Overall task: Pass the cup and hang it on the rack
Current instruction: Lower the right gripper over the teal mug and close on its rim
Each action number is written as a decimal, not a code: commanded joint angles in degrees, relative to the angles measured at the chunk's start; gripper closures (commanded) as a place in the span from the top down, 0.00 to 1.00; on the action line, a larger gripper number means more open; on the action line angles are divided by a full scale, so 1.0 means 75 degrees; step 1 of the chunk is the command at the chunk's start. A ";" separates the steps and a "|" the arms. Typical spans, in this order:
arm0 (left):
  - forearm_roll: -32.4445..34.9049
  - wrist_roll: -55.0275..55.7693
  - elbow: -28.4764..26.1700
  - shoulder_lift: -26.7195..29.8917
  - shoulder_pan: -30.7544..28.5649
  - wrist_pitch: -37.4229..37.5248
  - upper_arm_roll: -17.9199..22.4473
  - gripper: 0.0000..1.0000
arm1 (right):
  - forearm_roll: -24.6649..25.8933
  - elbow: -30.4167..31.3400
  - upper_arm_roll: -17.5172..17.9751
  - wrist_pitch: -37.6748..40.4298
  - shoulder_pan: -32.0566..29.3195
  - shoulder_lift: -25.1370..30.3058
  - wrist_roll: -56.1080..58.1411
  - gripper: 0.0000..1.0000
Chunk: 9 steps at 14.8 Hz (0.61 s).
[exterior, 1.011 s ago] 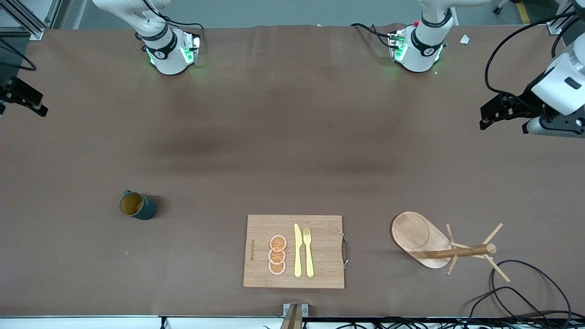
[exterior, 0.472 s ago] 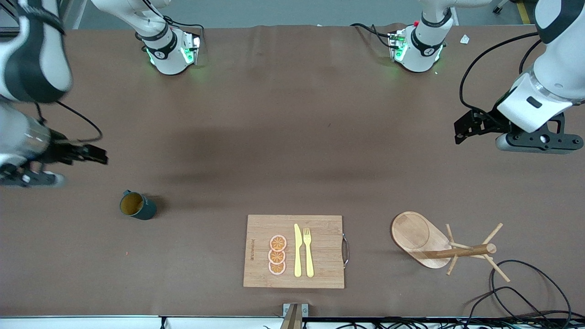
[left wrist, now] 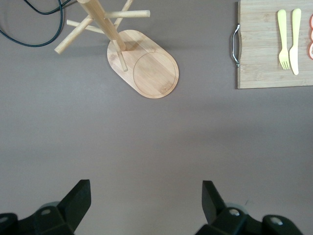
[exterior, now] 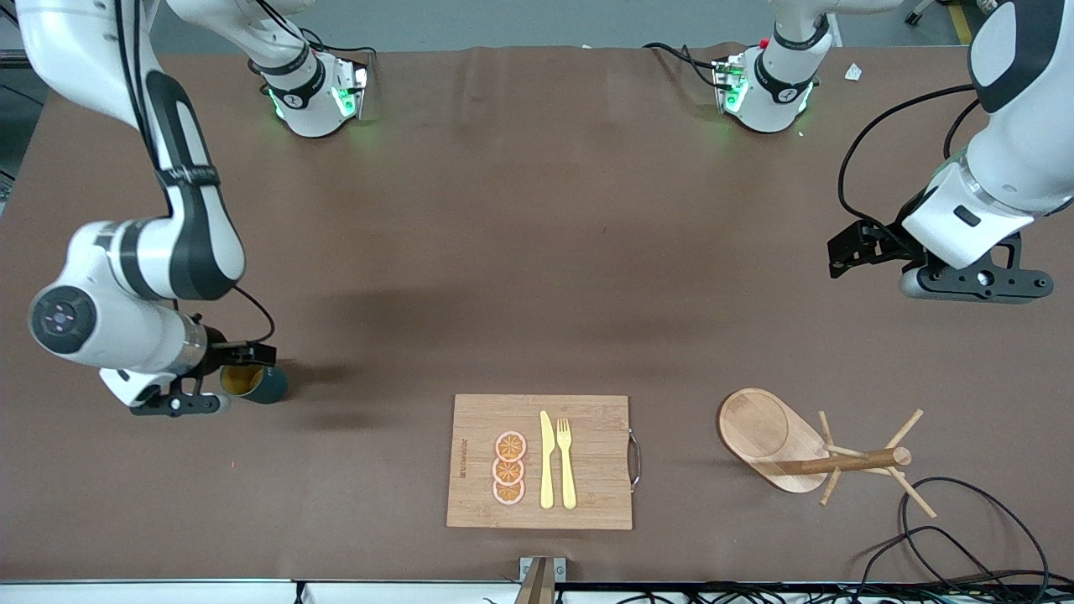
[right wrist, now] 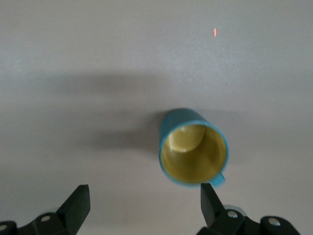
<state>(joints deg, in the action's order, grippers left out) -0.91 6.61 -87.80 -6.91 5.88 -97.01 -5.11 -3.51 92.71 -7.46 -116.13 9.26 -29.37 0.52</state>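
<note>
Items as I read them from my station:

1. Cup: dark teal, yellowish inside, standing upright on the table toward the right arm's end. In the right wrist view the cup shows its open mouth, with a small handle at its rim.

2. Right gripper: hanging directly over the cup, not touching it as far as I can see. In the right wrist view its fingers are spread wide, farther apart than the cup is broad, and they hold nothing.

3. Rack: light wooden mug tree on an oval base, central post with thin angled pegs, toward the left arm's end of the table. The left wrist view shows the rack standing free.

4. Left gripper: up over bare table, well apart from the rack. I see its fingers wide apart and holding nothing.

5. Cutting board: between cup and rack, near the front camera, metal handle on the rack's side. On it lie three orange slices, a yellow knife and a yellow fork.

6. Black cables: looped on the table just beside the rack.
</note>
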 commanded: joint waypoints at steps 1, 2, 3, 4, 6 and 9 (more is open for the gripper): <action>0.0027 0.0021 0.0187 -0.0052 -0.0034 0.0021 -0.0010 1.00 | -0.0107 -0.0115 -0.0037 -0.0161 -0.0004 -0.0407 -0.0023 1.00; 0.0004 0.0033 0.0222 -0.0051 -0.0034 0.0021 -0.0010 1.00 | -0.0107 -0.0115 -0.0037 -0.0196 -0.0028 -0.0502 -0.0023 1.00; 0.0062 0.0033 0.0223 -0.0051 -0.0023 0.0021 -0.0010 1.00 | -0.0107 -0.0115 -0.0037 -0.0231 -0.0086 -0.0607 -0.0023 0.99; 0.0051 0.0045 0.0223 -0.0040 -0.0034 0.0032 -0.0010 1.00 | -0.0107 -0.0092 -0.0037 -0.0231 -0.0110 -0.0678 0.0000 0.93; 0.0051 0.0033 0.0223 -0.0005 -0.0058 0.0032 -0.0010 1.00 | -0.0107 -0.0056 -0.0037 -0.0196 -0.0110 -0.0760 0.0047 0.71; 0.0074 0.0080 0.0234 0.0019 -0.0081 0.0021 0.0002 1.00 | -0.0095 -0.0056 -0.0037 -0.0149 -0.0110 -0.0784 0.0059 0.36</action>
<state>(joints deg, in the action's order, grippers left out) -0.89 6.66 -86.87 -6.94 5.65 -97.01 -4.99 -3.55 92.54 -7.86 -117.83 8.71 -35.32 0.57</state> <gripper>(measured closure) 0.000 0.449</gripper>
